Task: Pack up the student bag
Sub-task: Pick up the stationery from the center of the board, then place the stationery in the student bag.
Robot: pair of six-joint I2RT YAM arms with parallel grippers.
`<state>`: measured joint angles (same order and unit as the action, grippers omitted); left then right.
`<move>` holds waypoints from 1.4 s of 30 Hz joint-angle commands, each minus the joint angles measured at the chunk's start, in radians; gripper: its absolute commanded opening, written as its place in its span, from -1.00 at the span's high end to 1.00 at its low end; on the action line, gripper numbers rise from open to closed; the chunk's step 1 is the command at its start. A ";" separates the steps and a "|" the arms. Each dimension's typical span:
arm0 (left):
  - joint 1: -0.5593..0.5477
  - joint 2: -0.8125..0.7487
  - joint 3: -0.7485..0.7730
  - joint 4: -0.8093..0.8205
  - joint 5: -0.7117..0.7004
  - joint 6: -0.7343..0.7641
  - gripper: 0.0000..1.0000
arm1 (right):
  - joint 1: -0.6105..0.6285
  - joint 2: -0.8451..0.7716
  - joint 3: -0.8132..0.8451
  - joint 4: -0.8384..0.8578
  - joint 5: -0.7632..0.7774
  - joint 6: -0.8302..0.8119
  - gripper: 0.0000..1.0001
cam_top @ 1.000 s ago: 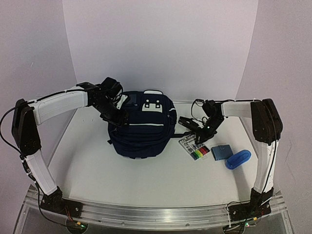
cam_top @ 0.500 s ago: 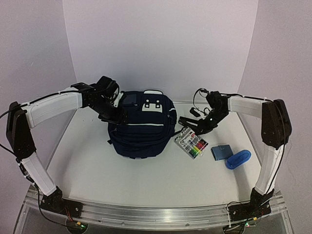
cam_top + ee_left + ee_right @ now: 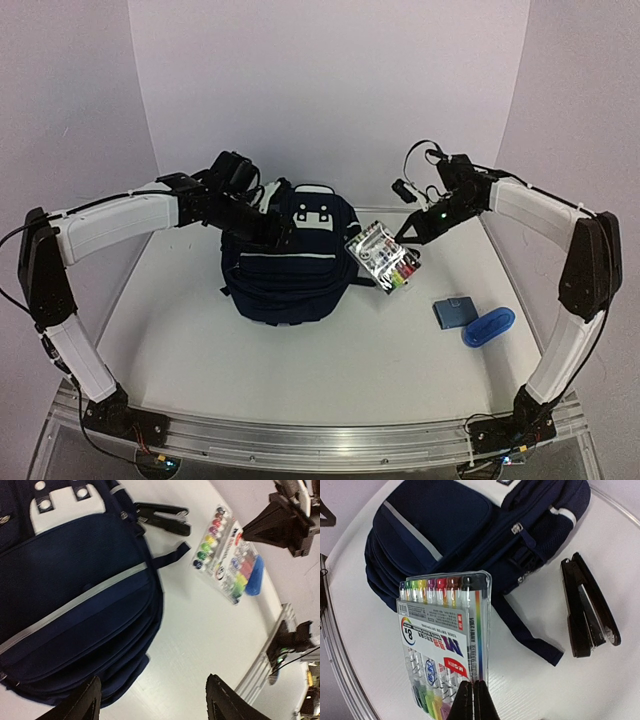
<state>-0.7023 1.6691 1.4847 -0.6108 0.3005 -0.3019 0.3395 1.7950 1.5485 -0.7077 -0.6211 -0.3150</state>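
From the overhead camera, the student bag [image 3: 290, 265] lay flat on the table [image 3: 300, 400], about in the middle. Its long axis ran near-to-far, with the white patch end pointing at the back wall and the front pockets facing up. Couldn't tell from there whether any zip was open, or what was inside.

The left gripper [image 3: 275, 225] hovered over the bag's far left corner. The right gripper [image 3: 410, 232] was just off the bag's right side, holding a marker pack [image 3: 382, 258], a clear case with a row of coloured markers in it. The pack was tilted and looked to be up off the table. Further right of the bag sat a small blue pouch [image 3: 455, 311] and a brighter blue case [image 3: 489, 326], touching or nearly so.

Left wrist camera: the bag filled the left side with its stripe running diagonally, and a black stapler [image 3: 162, 519] lay just past its strap. The left fingers [image 3: 85, 700] were wide apart with nothing between them.

Right wrist camera: the right fingers [image 3: 479, 702] were pressed together, pinching one end of the marker pack. The pack's capped ends pointed at the bag and overlapped its edge, and the stapler lay right of the bag.
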 commanded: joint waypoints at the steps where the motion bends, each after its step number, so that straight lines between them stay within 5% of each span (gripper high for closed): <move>1: -0.018 0.035 0.010 0.255 0.186 -0.125 -0.44 | 0.008 -0.054 0.127 0.090 -0.086 0.144 1.00; 7: -0.027 0.040 -0.084 0.575 0.215 -0.354 -0.45 | 0.048 -0.053 0.188 0.201 -0.142 0.299 1.00; 16: -0.065 0.072 -0.084 0.648 0.221 -0.420 -0.31 | 0.127 -0.049 0.218 0.293 -0.189 0.409 1.00; 18: -0.065 0.055 -0.111 0.672 0.204 -0.430 -0.15 | 0.140 -0.048 0.223 0.301 -0.195 0.415 1.00; 23: -0.065 -0.010 -0.214 0.792 0.177 -0.498 0.70 | 0.167 -0.031 0.227 0.309 -0.196 0.410 0.99; 24: -0.065 -0.027 -0.249 0.813 0.159 -0.520 0.83 | 0.167 -0.018 0.235 0.309 -0.193 0.410 0.94; 27: -0.064 -0.120 -0.362 0.855 0.059 -0.576 0.99 | 0.169 0.014 0.258 0.306 -0.111 0.368 0.10; 31: -0.066 -0.279 -0.529 0.842 -0.122 -0.685 0.99 | 0.201 0.071 0.296 0.283 0.034 0.213 -0.39; 35: -0.082 -0.460 -0.695 0.827 -0.323 -0.795 1.00 | 0.286 0.106 0.295 0.263 0.134 0.063 -0.43; 42: -0.131 -0.633 -0.748 0.617 -0.510 -0.923 0.99 | 0.432 0.192 0.278 0.259 0.255 -0.152 -0.41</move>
<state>-0.8039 1.1135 0.7443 0.0900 -0.0380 -1.1058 0.7024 1.9457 1.8213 -0.4440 -0.4676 -0.2984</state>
